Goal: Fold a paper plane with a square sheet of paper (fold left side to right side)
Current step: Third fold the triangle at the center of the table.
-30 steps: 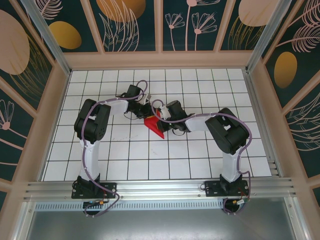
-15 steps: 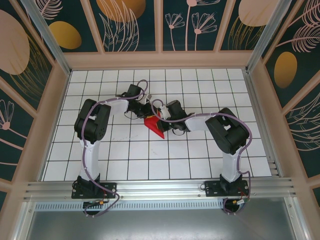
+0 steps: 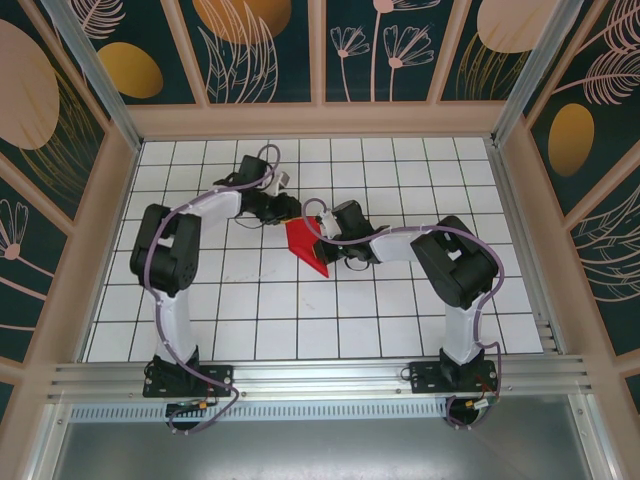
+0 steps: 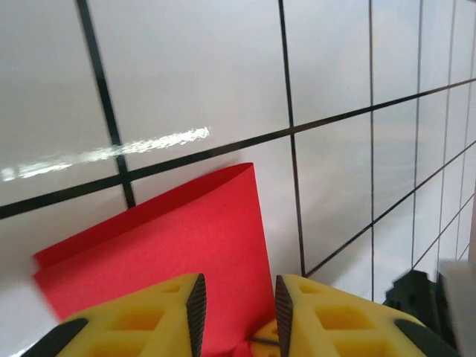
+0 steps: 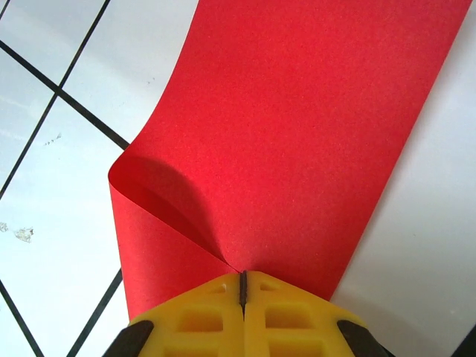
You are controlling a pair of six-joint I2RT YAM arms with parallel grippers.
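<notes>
The square sheet of paper (image 3: pixel 304 246) is a bright red folded wedge lying on the white grid table near the middle. My right gripper (image 3: pixel 324 240) is shut on its right edge. In the right wrist view the right gripper (image 5: pixel 242 287) pinches the paper (image 5: pixel 297 134) where one layer curls over into a soft fold. My left gripper (image 3: pixel 291 209) sits just beyond the wedge's far left corner. In the left wrist view the left gripper (image 4: pixel 236 311) is open with a narrow gap, and the paper (image 4: pixel 171 245) lies on the table under it.
The white grid table (image 3: pixel 240 310) is walled by a wooden frame with patterned panels (image 3: pixel 330 120). An aluminium rail (image 3: pixel 320 375) runs along the near edge by the arm bases. Open tiles lie in front of the paper and on both sides.
My left arm has swung its elbow out to the left and its gripper has drawn back toward the far left, off the paper, with the jaws slightly wider. The right gripper and paper stay put.
</notes>
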